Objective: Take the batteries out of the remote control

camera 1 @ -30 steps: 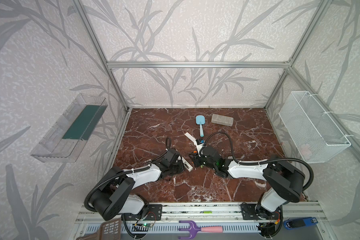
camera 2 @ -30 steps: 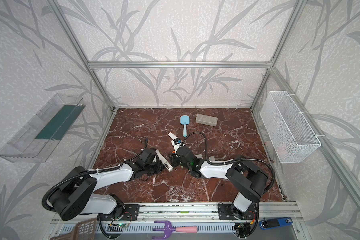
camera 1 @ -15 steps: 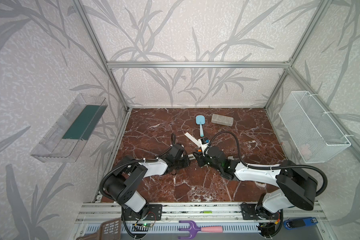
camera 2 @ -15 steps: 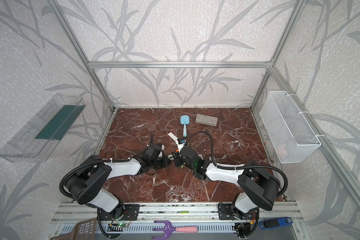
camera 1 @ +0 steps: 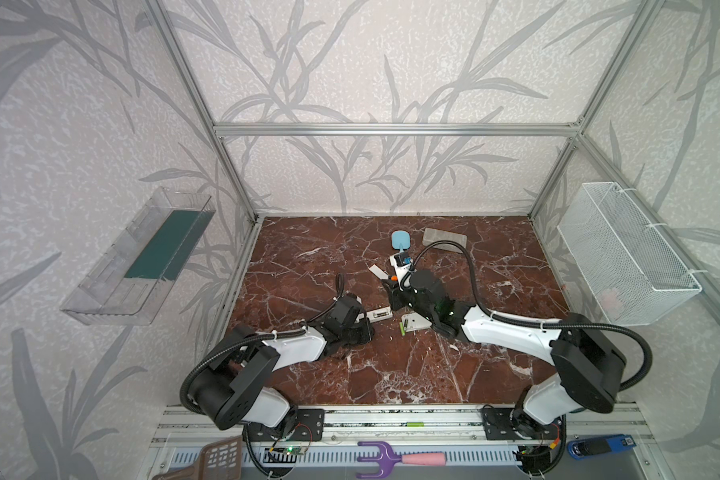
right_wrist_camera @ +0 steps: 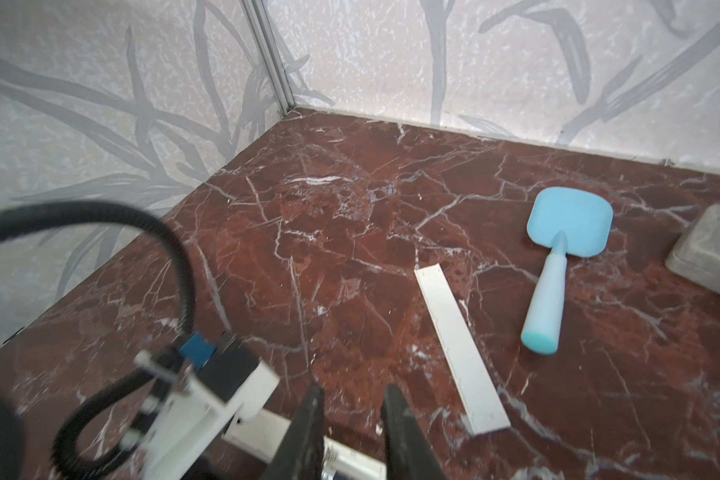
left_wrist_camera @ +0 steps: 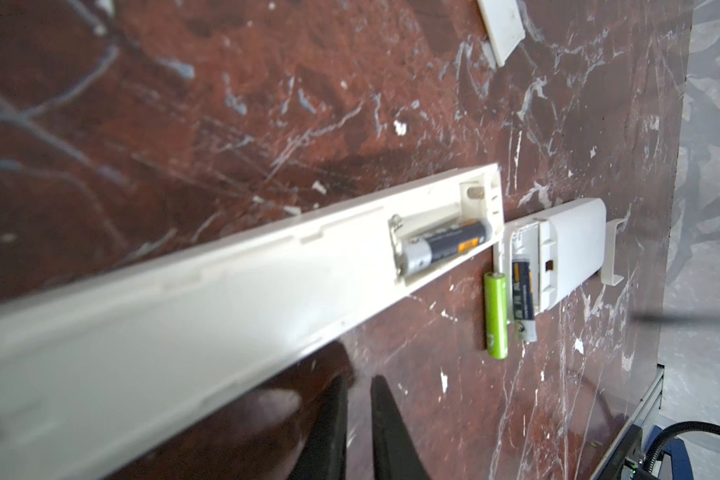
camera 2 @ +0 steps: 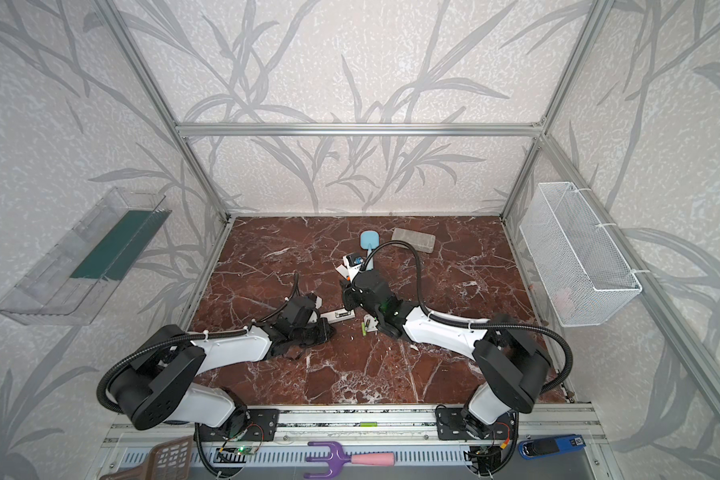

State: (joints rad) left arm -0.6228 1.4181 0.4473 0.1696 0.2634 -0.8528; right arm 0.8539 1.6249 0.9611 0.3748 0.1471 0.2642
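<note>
1. Mid-table, in both top views: the long remote (camera 1: 379, 314) lies flat on the marble table (camera 1: 308, 257) with its back open. The short remote (camera 1: 414, 322) sits just right of its open end. One green battery (camera 1: 403, 328) lies loose on the table just beside the short remote. On the left wall, the clear wall tray (camera 1: 100, 291) holds only a teal liner (camera 1: 165, 245). On the right wall, the wire basket (camera 1: 624, 249) holds a small pink item (camera 1: 609, 297), too blurred to name. I see no batteries in either.
2. Left wrist: the long remote's bay has one slot bare and a dark cell (left_wrist_camera: 441, 249) seated in the other. A second dark cell (left_wrist_camera: 522, 299) sticks half out of the short remote, next to the green one. The left gripper (left_wrist_camera: 357, 399) has its jaws almost together, with nothing in the slim gap, and it sits beside the long remote, not on it.
3. Right wrist: the right gripper (right_wrist_camera: 352, 395) has its jaws drawn in and the tips are empty. The long remote's spring end shows beneath them, but I can't tell if they touch. A cover strip (right_wrist_camera: 460, 349), a blue paddle (right_wrist_camera: 566, 232) and a grey block (right_wrist_camera: 707, 253) lie loose on the far side.
4. My read: one battery is out and two dark cells remain, so the task is partway done.
</note>
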